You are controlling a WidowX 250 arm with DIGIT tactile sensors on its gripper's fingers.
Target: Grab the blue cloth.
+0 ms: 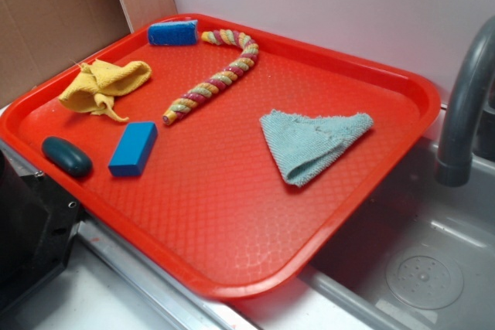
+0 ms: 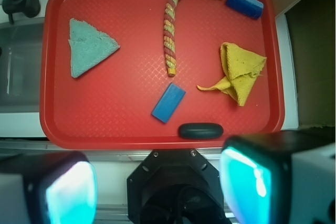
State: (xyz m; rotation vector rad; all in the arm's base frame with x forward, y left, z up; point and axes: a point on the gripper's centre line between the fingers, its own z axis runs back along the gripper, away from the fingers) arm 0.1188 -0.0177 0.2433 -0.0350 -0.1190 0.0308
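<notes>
The blue cloth (image 1: 311,141) is a pale teal, fuzzy, roughly triangular piece lying flat on the right part of the red tray (image 1: 232,222). In the wrist view it (image 2: 88,46) lies at the tray's upper left. My gripper (image 2: 157,190) is open and empty. Its two fingers (image 2: 71,192) with glowing cyan pads stand wide apart at the bottom of the wrist view, high above the near tray edge and far from the cloth. The gripper does not show in the exterior view.
On the tray lie a yellow cloth (image 1: 102,86), two rigid blue blocks (image 1: 134,148) (image 1: 172,33), a striped rope toy (image 1: 215,79) and a dark oval object (image 1: 66,155). A grey faucet (image 1: 464,106) and sink (image 1: 418,268) are to the right. The robot's black base (image 2: 176,182) is beside the tray.
</notes>
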